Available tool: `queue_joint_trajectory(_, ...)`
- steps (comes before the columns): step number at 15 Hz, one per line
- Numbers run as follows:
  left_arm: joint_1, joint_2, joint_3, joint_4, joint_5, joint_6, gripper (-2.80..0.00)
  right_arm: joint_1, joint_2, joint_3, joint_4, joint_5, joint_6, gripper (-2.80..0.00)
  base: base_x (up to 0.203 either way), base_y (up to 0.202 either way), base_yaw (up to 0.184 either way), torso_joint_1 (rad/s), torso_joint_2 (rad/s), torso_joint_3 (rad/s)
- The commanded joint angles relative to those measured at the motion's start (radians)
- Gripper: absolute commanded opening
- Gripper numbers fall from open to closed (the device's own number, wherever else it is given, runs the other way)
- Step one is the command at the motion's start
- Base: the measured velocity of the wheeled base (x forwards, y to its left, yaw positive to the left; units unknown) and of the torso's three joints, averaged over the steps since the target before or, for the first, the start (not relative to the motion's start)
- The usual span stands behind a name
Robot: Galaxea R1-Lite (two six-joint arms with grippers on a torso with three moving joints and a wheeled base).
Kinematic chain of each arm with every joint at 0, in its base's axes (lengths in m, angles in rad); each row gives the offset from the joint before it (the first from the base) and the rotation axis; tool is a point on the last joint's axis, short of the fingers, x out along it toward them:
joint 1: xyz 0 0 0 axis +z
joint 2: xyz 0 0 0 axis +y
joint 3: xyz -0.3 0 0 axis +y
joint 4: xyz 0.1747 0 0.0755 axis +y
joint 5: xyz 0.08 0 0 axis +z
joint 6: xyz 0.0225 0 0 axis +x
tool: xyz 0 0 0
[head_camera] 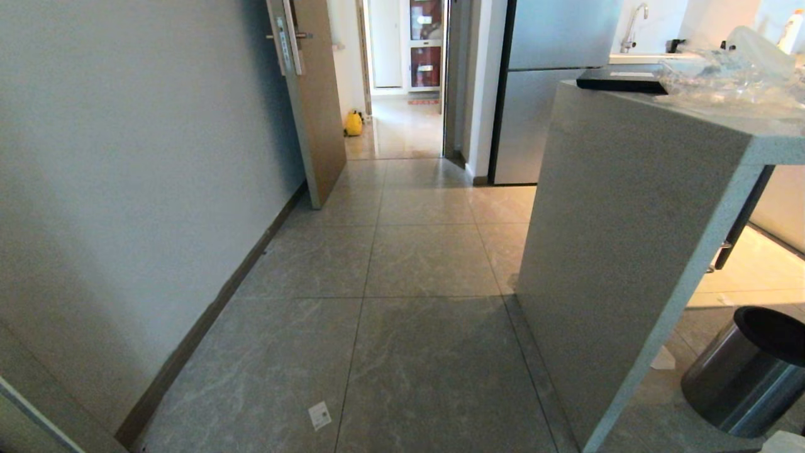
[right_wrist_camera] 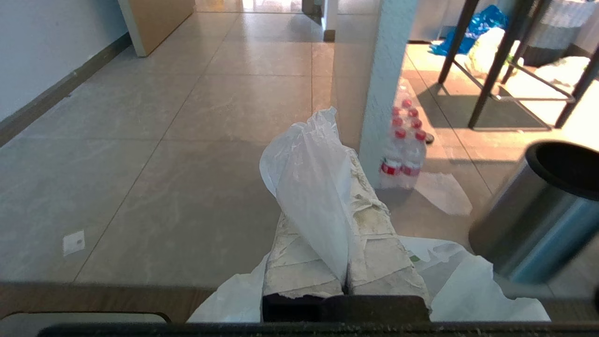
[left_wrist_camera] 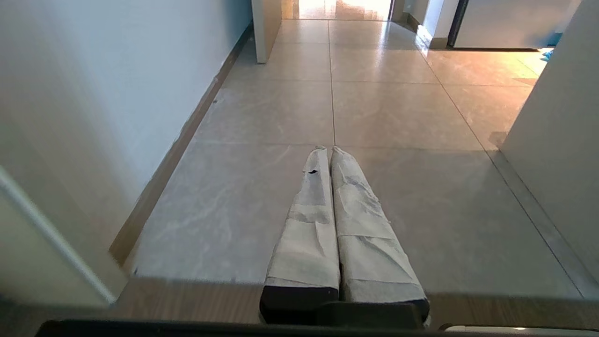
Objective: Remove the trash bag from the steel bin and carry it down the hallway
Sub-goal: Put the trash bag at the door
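Your right gripper (right_wrist_camera: 346,154) has its 2 padded fingers clamped on the thin white plastic trash bag (right_wrist_camera: 313,187), already outside the shiny steel bin (right_wrist_camera: 538,215); it looks light, limp and slippery, so keep hold of the bunched top, while the left gripper (left_wrist_camera: 327,152) idles, fingers together.

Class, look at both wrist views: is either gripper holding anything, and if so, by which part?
The right gripper is shut on the trash bag, pinching a fold of its thin plastic between the fingers; the rest hangs below. The left gripper is shut and holds nothing.
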Motion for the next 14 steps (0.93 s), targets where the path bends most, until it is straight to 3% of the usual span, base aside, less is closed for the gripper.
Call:
queue_joint_trajectory(1, 0.0, 0.0, 0.0, 0.001, 0.0, 0.0, -2.8, 0.0, 0.0, 0.0, 0.0, 0.001, -0.001, -2.8, 0.187, 0.0, 0.004, 0.002, 0.0, 0.002)
queue_joint_trajectory(14, 0.0, 0.0, 0.0, 0.001, 0.0, 0.0, -2.8, 0.0, 0.0, 0.0, 0.0, 0.001, -0.001, -2.8, 0.191, 0.0, 0.0, 0.001, 0.0, 0.002)
